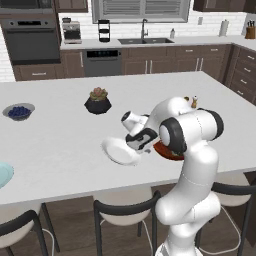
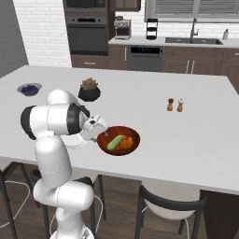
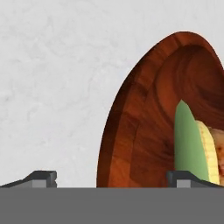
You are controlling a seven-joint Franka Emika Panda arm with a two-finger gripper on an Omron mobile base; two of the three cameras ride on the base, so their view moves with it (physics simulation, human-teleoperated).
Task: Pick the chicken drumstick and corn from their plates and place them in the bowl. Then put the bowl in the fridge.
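The reddish-brown bowl (image 2: 132,133) sits near the counter's front edge with the corn (image 2: 115,142) and the chicken drumstick (image 2: 126,144) lying inside it. My gripper (image 2: 104,134) is open at the bowl's left rim. In the hand view the bowl (image 3: 140,131) has its near rim between my spread fingertips (image 3: 43,178), one outside and one inside over the corn (image 3: 189,140). Nothing is held. The white plate (image 1: 119,151) is tilted and bare just left of the bowl (image 1: 165,152). The light blue plate (image 1: 4,174) shows at the far left edge. The fridge is out of view.
A black plant pot (image 1: 98,102) stands mid-counter and a grey bowl of blueberries (image 1: 19,111) further left. Salt and pepper shakers (image 2: 175,105) stand right of the bowl. Stools (image 2: 170,205) line the counter's front edge. The wall oven (image 2: 87,30) and sink (image 2: 193,39) are beyond.
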